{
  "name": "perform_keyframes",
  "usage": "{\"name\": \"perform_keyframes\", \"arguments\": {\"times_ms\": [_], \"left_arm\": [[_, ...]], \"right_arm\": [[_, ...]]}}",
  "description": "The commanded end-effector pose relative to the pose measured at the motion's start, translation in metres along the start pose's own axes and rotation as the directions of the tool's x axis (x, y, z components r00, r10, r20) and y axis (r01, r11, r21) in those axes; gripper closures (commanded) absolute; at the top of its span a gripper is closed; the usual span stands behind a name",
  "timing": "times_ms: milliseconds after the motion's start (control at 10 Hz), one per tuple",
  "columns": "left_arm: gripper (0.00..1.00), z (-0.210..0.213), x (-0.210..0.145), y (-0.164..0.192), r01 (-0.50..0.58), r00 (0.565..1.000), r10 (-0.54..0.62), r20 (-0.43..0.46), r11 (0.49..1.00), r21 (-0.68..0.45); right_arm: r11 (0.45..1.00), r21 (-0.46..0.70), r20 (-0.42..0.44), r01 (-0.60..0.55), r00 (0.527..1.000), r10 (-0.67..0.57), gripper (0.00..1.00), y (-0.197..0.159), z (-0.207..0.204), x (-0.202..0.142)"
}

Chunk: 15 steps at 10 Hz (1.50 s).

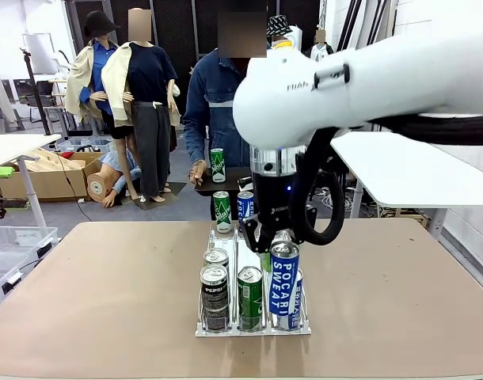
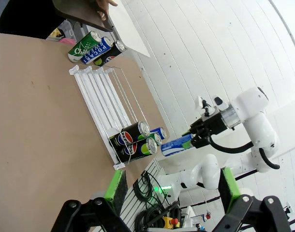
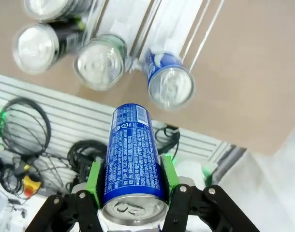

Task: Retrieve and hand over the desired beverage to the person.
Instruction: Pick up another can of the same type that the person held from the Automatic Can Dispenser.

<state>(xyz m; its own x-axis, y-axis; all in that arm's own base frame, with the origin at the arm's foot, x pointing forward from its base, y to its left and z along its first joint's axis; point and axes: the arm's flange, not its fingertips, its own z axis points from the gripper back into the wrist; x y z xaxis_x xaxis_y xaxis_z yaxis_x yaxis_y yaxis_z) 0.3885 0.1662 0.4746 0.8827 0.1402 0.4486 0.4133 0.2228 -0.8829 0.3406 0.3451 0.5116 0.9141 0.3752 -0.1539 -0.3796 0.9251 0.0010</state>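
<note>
Blue can (image 1: pixel 284 279) is pinched in my right gripper (image 1: pixel 273 234), clear of the rack (image 1: pixel 253 331). I should carry it upright, slowly, toward the person (image 1: pixel 210 103). My left gripper (image 2: pixel 170 188) hangs spread.

POCARI SWEAT runs down the blue can (image 1: pixel 284 279); PEPSI stands on the black can (image 1: pixel 214 297).

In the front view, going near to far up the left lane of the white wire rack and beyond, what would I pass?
Black Pepsi can → second dark can right behind it → green can at the white wire rack's far end → another green can on the dark tray → person in the blue denim jacket.
</note>
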Motion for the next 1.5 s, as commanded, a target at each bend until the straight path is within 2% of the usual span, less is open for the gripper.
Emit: {"name": "perform_keyframes", "arguments": {"times_ms": [0,300,600,800,1200,1300,1400], "left_arm": [[0.0,0.001,-0.001,-0.001,0.004,1.0,-0.004,0.004,1.0,-0.002],[0.0,0.001,-0.001,-0.001,0.004,1.0,-0.004,0.004,1.0,-0.002],[0.0,0.001,-0.001,-0.001,0.004,1.0,-0.004,0.004,1.0,-0.002],[0.0,0.001,-0.001,-0.001,0.004,1.0,-0.004,0.004,1.0,-0.002],[0.0,0.001,-0.001,-0.001,0.004,1.0,-0.004,0.004,1.0,-0.002],[0.0,0.001,-0.001,-0.001,0.004,1.0,-0.004,0.004,1.0,-0.002],[0.0,0.001,-0.001,-0.001,0.004,1.0,-0.004,0.004,1.0,-0.002]], "right_arm": [[0.999,0.007,-0.025,0.052,0.998,-0.051,0.8,-0.006,0.027,-0.016],[0.997,-0.022,-0.031,0.078,0.996,-0.079,0.8,-0.029,0.061,-0.051],[0.991,-0.062,-0.001,0.117,0.993,-0.117,0.8,-0.08,0.079,-0.096],[0.992,-0.046,0.027,0.116,0.993,-0.115,0.8,-0.119,0.088,-0.131],[0.987,0.009,0.173,0.159,0.972,-0.158,0.8,-0.211,0.104,-0.17],[0.988,-0.018,0.079,0.153,0.985,-0.152,0.8,-0.176,0.103,-0.161],[0.988,-0.018,0.079,0.153,0.985,-0.152,0.8,-0.176,0.103,-0.161]]}}
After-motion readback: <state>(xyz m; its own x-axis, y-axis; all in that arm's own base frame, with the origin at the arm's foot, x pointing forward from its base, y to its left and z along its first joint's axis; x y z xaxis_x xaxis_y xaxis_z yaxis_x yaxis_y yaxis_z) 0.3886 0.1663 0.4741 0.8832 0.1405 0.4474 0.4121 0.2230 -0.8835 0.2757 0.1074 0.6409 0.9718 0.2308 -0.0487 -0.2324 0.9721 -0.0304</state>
